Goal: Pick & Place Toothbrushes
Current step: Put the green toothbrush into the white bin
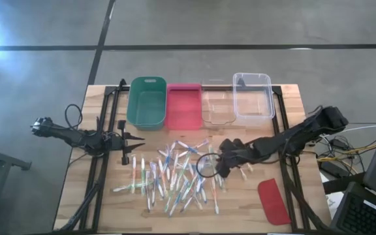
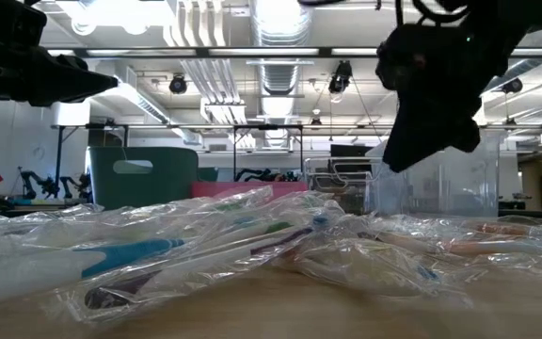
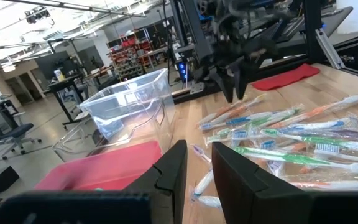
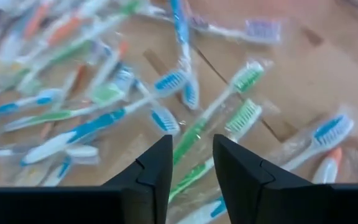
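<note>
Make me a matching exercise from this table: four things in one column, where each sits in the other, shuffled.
Things:
1. green bin
2. red lid
3. clear tub
4. toothbrushes

Places:
A. far row of containers, right end
B. near right corner of the table, lying flat
C. far row of containers, left end
D. scattered across the middle of the table, between the two arms

Pairs: 1-C, 2-B, 3-A, 4-D
</note>
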You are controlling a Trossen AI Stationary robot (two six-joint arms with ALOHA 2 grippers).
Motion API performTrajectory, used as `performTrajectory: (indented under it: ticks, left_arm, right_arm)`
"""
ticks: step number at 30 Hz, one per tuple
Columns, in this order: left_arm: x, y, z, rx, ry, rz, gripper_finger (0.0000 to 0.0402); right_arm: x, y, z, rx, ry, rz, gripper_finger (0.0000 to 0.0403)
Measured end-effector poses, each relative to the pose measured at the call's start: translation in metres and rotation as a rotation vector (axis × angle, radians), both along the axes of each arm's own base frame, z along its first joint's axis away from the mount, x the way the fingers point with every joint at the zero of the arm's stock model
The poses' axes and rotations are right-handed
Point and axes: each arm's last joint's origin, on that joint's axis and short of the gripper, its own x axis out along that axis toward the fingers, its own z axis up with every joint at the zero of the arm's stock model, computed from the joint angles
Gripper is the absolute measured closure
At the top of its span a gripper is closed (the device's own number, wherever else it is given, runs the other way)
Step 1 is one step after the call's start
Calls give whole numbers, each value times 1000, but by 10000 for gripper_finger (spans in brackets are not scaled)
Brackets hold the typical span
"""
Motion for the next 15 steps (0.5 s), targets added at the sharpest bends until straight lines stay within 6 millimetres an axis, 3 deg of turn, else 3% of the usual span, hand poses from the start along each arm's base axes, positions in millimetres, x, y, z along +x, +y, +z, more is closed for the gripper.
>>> performTrajectory:
  ticks: [6,15]
  left_arm:
    - [0,0,0,1,3,0,321]
    - [0,0,0,1,3,0,321]
  right_arm:
    - [6,2,-23,11,79,-58,309]
    - [17,7,-40,34,145,-60,309]
